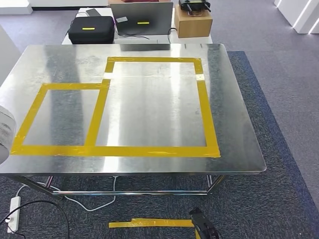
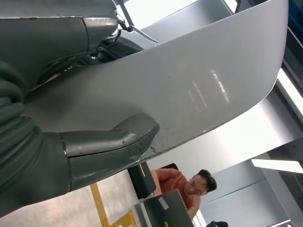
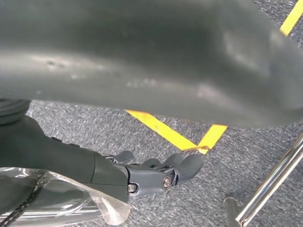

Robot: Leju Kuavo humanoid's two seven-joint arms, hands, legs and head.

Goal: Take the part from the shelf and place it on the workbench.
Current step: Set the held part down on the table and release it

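The part (image 2: 200, 90) is a large pale grey curved sheet. My left hand (image 2: 82, 142) grips it, with the thick thumb (image 2: 118, 139) pressed on one face and the darker fingers behind the other. In the head view a pale rounded piece of the part (image 1: 4, 132) sticks in at the left edge, beside the workbench. The workbench (image 1: 158, 109) is a bare steel top marked with two yellow tape rectangles (image 1: 205, 114). My right hand (image 3: 157, 172) hangs low over the carpet with its fingers stretched out and nothing in them. It shows dark below the bench's front edge (image 1: 203, 226).
Behind the bench stand a black case (image 1: 91, 30), a laptop (image 1: 142, 20) and a cardboard box (image 1: 192, 21). A person (image 2: 182, 184) sits there. A power strip (image 1: 13, 214) with cables, floor tape (image 1: 150, 222) and a steel bench leg (image 3: 271, 184) lie below.
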